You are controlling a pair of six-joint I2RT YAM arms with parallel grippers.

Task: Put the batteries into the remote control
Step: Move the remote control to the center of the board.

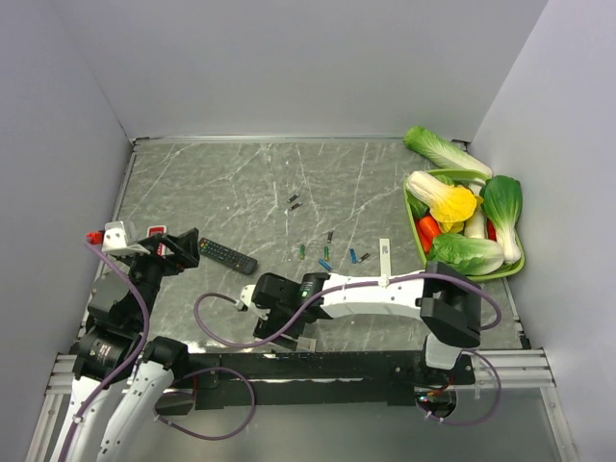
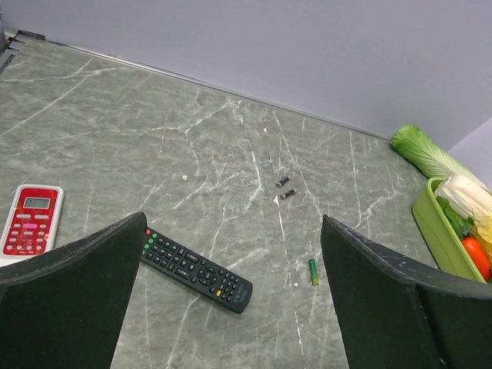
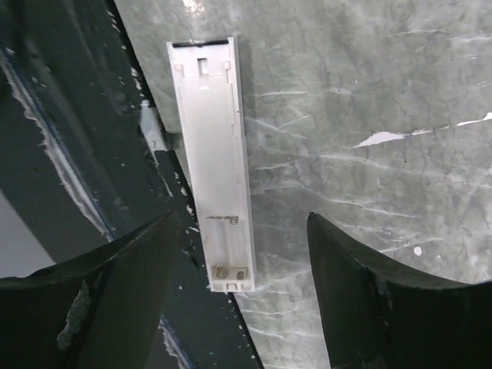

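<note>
A white remote control (image 3: 215, 154) lies back-up at the table's near edge, its battery bay (image 3: 229, 254) uncovered and empty; the top view shows only its end (image 1: 306, 342). My right gripper (image 3: 241, 219) is open and straddles that bay end, touching nothing. Several batteries lie mid-table: green (image 1: 302, 250), blue (image 1: 324, 264) and black (image 1: 295, 202). A black remote (image 1: 228, 255) lies to the left. My left gripper (image 2: 233, 217) hangs open above the black remote (image 2: 196, 269), with a green battery (image 2: 314, 270) and two black ones (image 2: 285, 188) ahead of it.
A red-and-white remote (image 2: 31, 223) lies at the far left. A green tray (image 1: 414, 226) of toy vegetables stands at the right edge, with a bok choy (image 1: 445, 149) behind it. A thin white strip (image 1: 384, 258) lies near the batteries. The dark table frame (image 3: 77, 154) runs beside the white remote.
</note>
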